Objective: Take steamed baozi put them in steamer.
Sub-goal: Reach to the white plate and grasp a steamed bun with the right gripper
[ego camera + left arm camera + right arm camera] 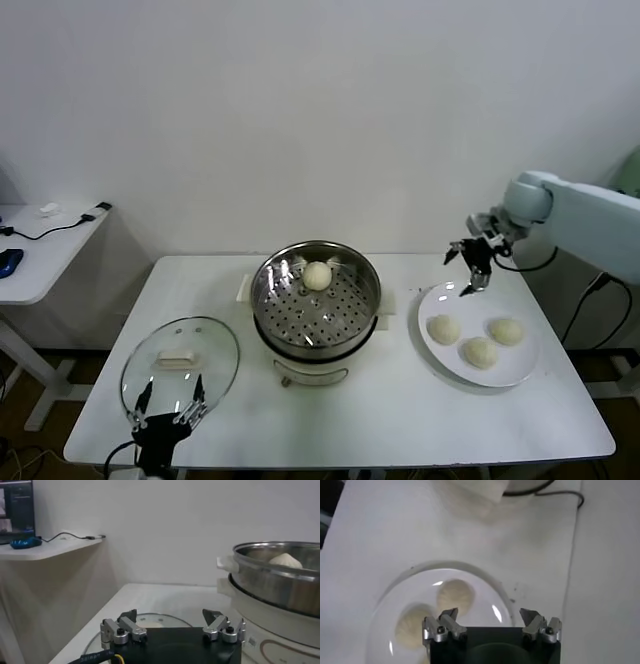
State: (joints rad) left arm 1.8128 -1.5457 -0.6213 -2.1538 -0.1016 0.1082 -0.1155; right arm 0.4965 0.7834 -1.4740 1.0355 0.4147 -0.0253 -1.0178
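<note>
White wall behind a white rectangular surface (pixel 400 410) carrying, at centre, the round shiny steel steamer basket (pixel 316 290) on its white cooker base. One smooth cream-white baozi (pixel 317 275) already lies on the perforated bottom, toward the far side. Three further cream-white baozi (pixel 480 350) lie on the flat white round plate (pixel 440 350) to the right of the steamer. A round glass lid (pixel 180 365) with a white knob rests at the surface's left front. Right gripper (pixel 470 285) hangs above the plate's far edge, fingers spread wide, holding nothing. Left gripper (pixel 170 400) is parked at the lid's near edge, fingers likewise wide apart and empty. Judged progress: one of four transferred; three remain.
</note>
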